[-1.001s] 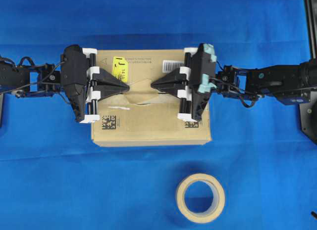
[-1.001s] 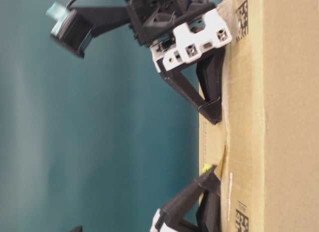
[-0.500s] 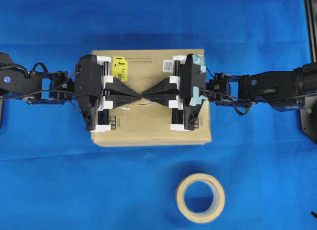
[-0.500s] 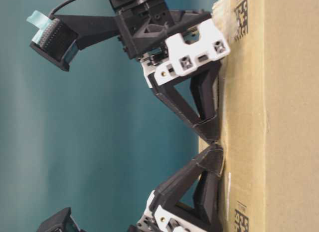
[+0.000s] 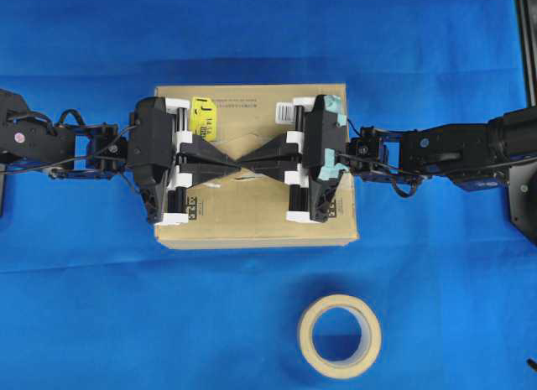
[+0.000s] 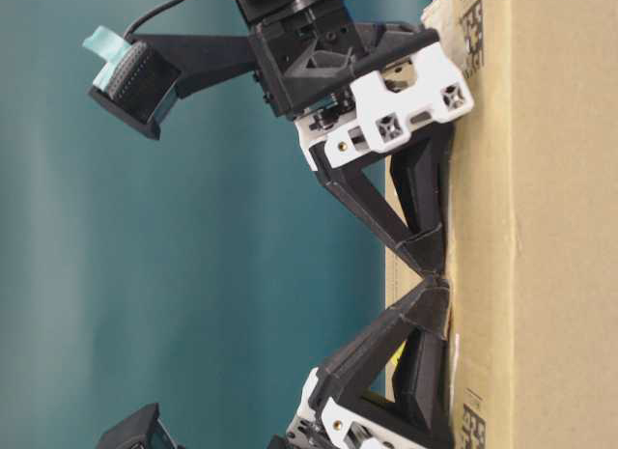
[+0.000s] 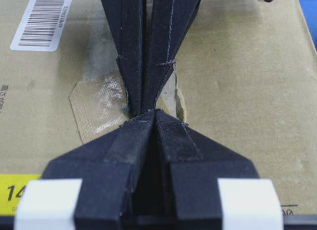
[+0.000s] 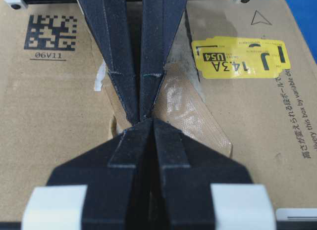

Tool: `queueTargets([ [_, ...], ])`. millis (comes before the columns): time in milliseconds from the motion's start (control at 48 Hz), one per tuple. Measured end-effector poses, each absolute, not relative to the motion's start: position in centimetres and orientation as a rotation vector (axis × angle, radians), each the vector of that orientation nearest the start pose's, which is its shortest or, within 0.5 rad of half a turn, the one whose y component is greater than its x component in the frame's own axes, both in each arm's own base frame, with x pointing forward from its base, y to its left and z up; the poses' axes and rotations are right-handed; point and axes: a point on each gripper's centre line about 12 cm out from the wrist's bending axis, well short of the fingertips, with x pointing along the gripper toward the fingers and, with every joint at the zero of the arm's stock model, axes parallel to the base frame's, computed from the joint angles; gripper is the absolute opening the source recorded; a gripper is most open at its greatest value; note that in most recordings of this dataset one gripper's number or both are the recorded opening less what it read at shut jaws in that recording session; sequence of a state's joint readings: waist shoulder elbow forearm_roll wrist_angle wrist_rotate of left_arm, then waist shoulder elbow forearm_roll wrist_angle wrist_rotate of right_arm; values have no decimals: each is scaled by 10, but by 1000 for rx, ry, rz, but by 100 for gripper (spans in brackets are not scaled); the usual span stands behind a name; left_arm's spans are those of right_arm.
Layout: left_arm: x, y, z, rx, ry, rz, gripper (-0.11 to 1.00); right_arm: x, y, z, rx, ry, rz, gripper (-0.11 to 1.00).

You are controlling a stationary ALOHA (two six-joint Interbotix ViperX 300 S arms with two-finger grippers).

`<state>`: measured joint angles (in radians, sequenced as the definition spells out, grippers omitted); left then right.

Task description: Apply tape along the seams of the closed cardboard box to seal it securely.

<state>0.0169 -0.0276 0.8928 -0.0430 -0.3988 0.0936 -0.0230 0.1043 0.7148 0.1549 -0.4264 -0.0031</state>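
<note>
**A:** Over the box top, at the 12 o'clock half of the overhead view, what has changed in the last second?

**B:** The left gripper (image 5: 235,162) and right gripper (image 5: 245,162) were apart with the tan tape patch between them. Now their tips meet nose to nose at the middle of the cardboard box (image 5: 256,231). Both are clenched, with no gap between the fingers. The tape roll (image 5: 339,335) sits untouched at 5 o'clock on the blue cloth (image 5: 84,323).

**A:** And the table-level view?

**B:** The 2 black wedges have slid together along the box face and now touch tip to tip right at the cardboard. I judge they are pressing on it, though contact pressure cannot be seen.

**A:** Left wrist view?

**B:** The tape (image 7: 99,109), a tan, slightly glossy patch, lies flat on the box at 9 o'clock of the meeting tips. Torn paper residue shows at 3 o'clock. The seams are mostly hidden under the fingers. A barcode label (image 7: 42,20) sits at 11 o'clock.

**A:** Right wrist view?

**B:** The same patch spreads toward 3 o'clock, under the yellow sticker (image 8: 240,58). Neither gripper holds it.

**A:** Meaning?

**B:** Probably the patch is being rubbed down over the slit. 1 small patch covers only the middle, so most of the sealing looks undone.
</note>
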Motion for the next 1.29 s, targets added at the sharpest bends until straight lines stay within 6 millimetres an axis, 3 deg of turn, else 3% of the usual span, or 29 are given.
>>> queueTargets([
  [417, 321, -2, 142, 51, 491, -6, 1, 382, -15, 149, 152, 422, -124, -2],
  [771, 309, -7, 146, 56, 462, -22, 1, 360, -16, 151, 169, 416, -140, -2],
  [897, 297, -11, 161, 72, 426, -40, 1, 355, -16, 172, 168, 369, -134, -2],
  [1168, 276, -2, 243, 84, 216, -10, 1, 345, -14, 248, 115, 210, -94, -2],
  [1293, 252, -1, 258, 87, 192, -7, 1, 326, -12, 270, 101, 186, -79, -2],
])
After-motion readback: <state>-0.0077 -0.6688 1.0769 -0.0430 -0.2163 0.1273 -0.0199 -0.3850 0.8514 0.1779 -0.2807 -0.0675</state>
